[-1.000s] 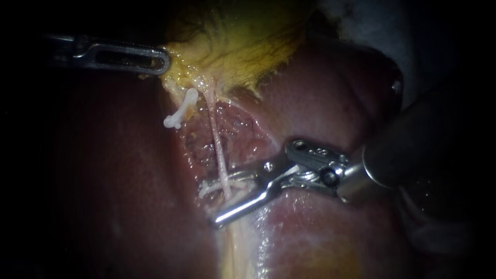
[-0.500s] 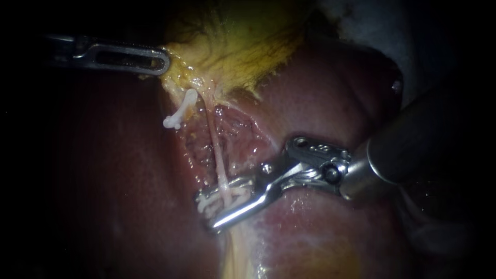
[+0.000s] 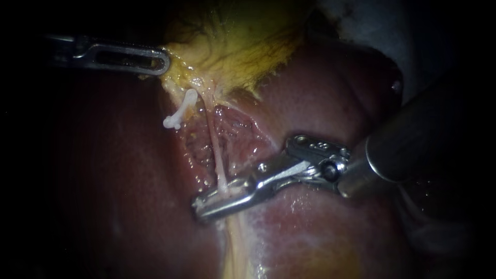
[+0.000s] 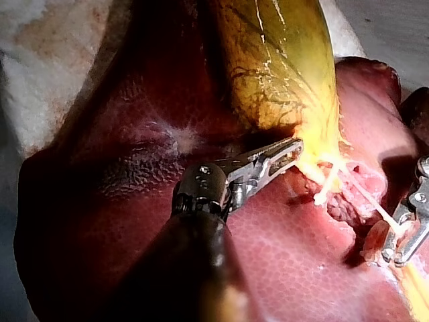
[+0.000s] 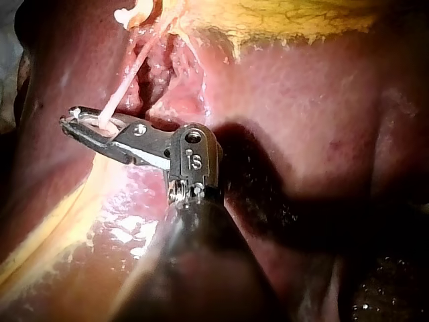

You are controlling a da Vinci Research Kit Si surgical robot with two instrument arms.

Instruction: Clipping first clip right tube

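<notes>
A thin pale tube, the right tube [image 3: 216,150], runs down from the yellow gallbladder [image 3: 243,46] across raw tissue. My right instrument [image 3: 202,205] comes in from the right, and its jaws are shut across this tube low down, with a bit of white clip showing between them. The right wrist view shows the same grip [image 5: 75,124] on the tube [image 5: 124,87]. A white clip [image 3: 181,109] sits on the left tube, higher up. My left instrument [image 3: 164,62] is shut on the gallbladder's edge and holds it taut; the left wrist view shows this too [image 4: 291,151].
Dark red liver [image 3: 113,170] surrounds the dissected patch. Pale yellowish tissue [image 3: 243,248] runs down below the right jaws. White cloth [image 3: 361,20] shows at the upper right behind the liver.
The right instrument's jaws, open around the tube with a white clip between them, have closed down onto the tube. The left instrument has stayed put.
</notes>
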